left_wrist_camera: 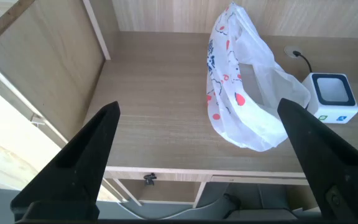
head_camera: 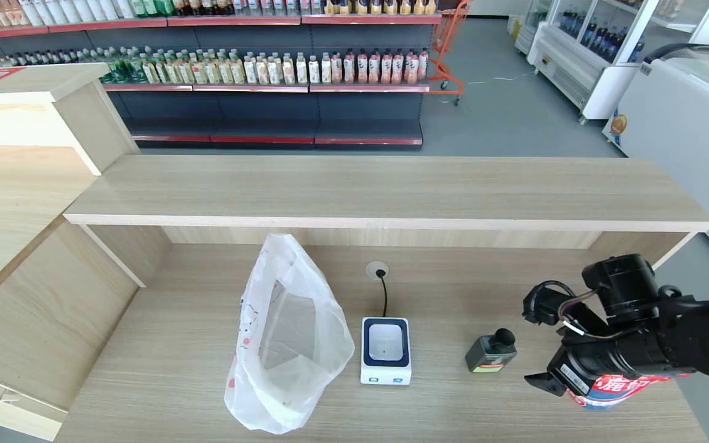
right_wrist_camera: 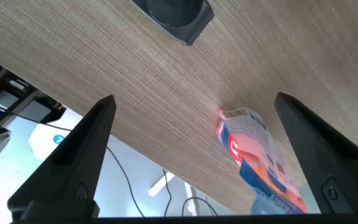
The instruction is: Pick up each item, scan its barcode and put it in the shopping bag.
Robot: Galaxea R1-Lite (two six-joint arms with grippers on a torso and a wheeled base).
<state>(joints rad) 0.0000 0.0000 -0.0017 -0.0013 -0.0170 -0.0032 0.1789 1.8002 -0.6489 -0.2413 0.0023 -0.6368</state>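
**A:** Light wooden counter (head_camera: 453, 394): the crinkly red-and-blue snack packet (right_wrist_camera: 253, 155) lies near its edge under the right gripper (right_wrist_camera: 194, 99), whose fingers are spread wide and empty.

**B:** Looks light, soft and slippery, so pinch mid-packet gently. The left gripper (left_wrist_camera: 197, 104) gapes empty too.

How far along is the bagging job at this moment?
Nothing looks done: the shopping bag appears empty. In hand: the right tool hangs open over the red and blue packet on the counter, not gripping it; the left tool is open and empty. Remaining: scan and bag the packet and the dark bottle beside the scanner.
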